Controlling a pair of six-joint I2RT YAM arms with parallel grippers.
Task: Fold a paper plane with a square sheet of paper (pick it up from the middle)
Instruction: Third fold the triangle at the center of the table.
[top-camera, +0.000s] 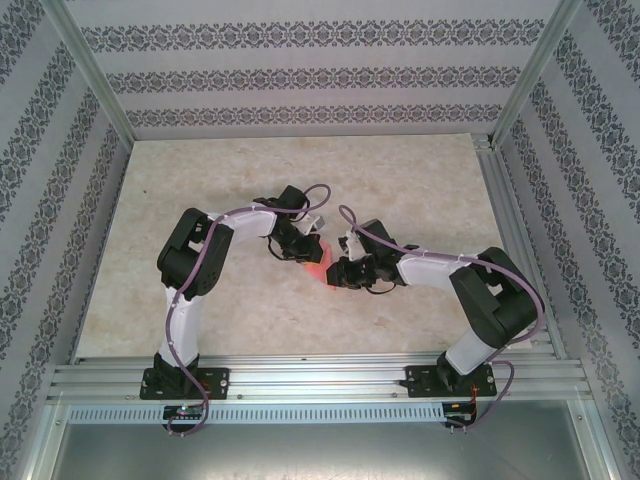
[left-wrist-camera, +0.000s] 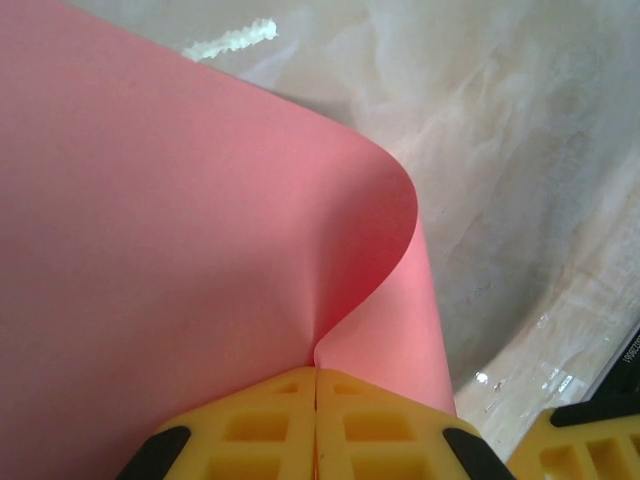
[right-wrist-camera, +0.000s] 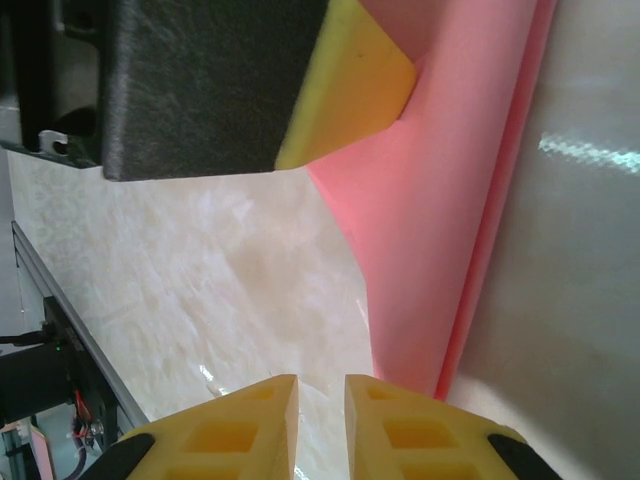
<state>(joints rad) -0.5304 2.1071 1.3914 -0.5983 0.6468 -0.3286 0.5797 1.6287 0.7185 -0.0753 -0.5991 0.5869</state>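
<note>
The sheet of paper (top-camera: 318, 263) was out in the middle of the table (top-camera: 250, 180), caught between the two arms' wrists. A pink-red sheet, and it wasn't lying flat: from the left wrist it rolled over in a soft curl, one layer bending back on top of another, with no sharp crease at the bend. From the right wrist, two layers ran side by side along one long edge.

The left gripper (left-wrist-camera: 316, 375) had it! Its yellow fingers (left-wrist-camera: 250, 430) were pressed tight together with the paper pinched right at the seam between them.

The right gripper (right-wrist-camera: 320, 385) sat just beside the sheet, its jaws only a sliver apart, with bare table showing through the gap and nothing between them. The paper's edge ran down close to its right-hand pad; whether it touched, I couldn't tell.

From above, both grippers met nose to nose over the pink, arms bent inward from their bases at the near rail (top-camera: 320, 378).
</note>
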